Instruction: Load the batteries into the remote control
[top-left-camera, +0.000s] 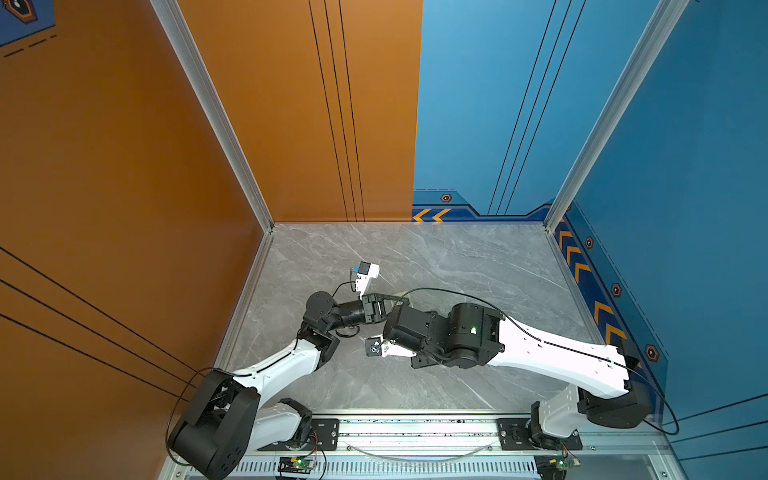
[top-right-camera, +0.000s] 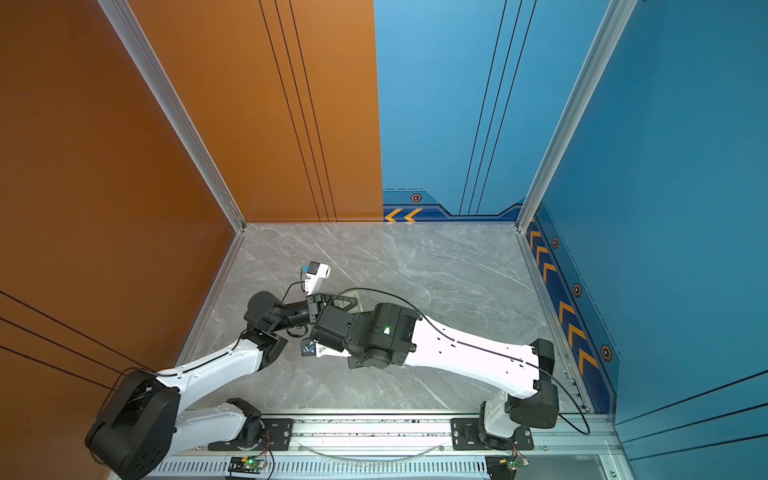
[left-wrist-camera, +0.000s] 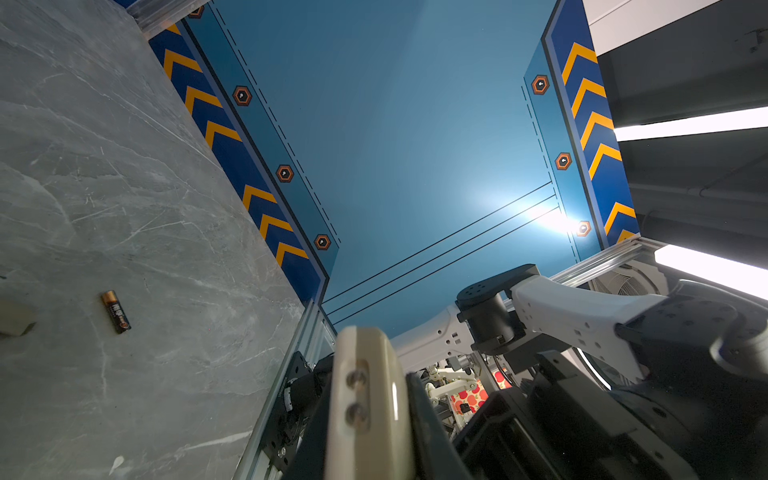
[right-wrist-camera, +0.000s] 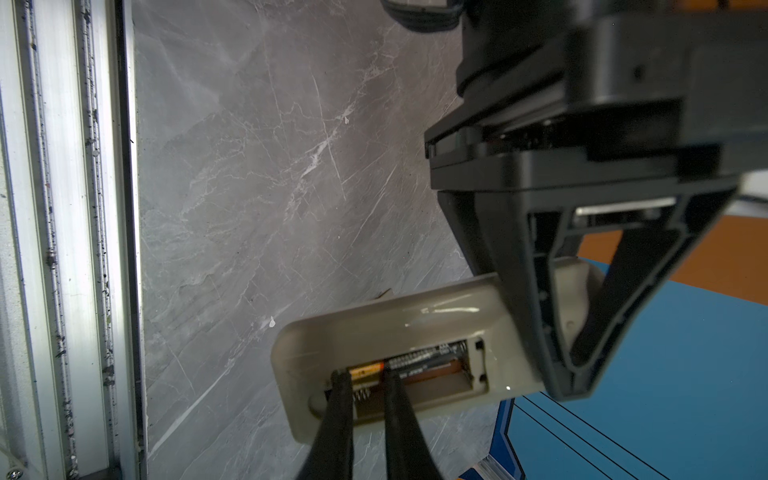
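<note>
Grey marbled stone forms the surface (top-left-camera: 436, 257), with an orange wall (top-left-camera: 104, 166) on the left and a blue wall (top-left-camera: 685, 166) on the right. The left arm (top-left-camera: 282, 365) and right arm (top-left-camera: 552, 353) reach in from the near rail (top-left-camera: 415, 428) and meet a little left of the middle.

The left end effector (top-left-camera: 390, 302) is clamped tight on the remote control (right-wrist-camera: 395, 324), gripping it at one end and holding it off the surface, its open battery bay facing the right wrist camera. The right end effector (right-wrist-camera: 365, 380) points its two black fingers (right-wrist-camera: 338, 415) into that bay. They stand a narrow gap apart, and whether they pinch anything cannot be told.

The seated battery (right-wrist-camera: 368, 370) lies lengthwise in the bay, its copper-orange end showing between those fingers. The loose battery (left-wrist-camera: 116, 311) lies flat on the surface, near a beige piece (left-wrist-camera: 14, 320) cut off at the picture's edge.
</note>
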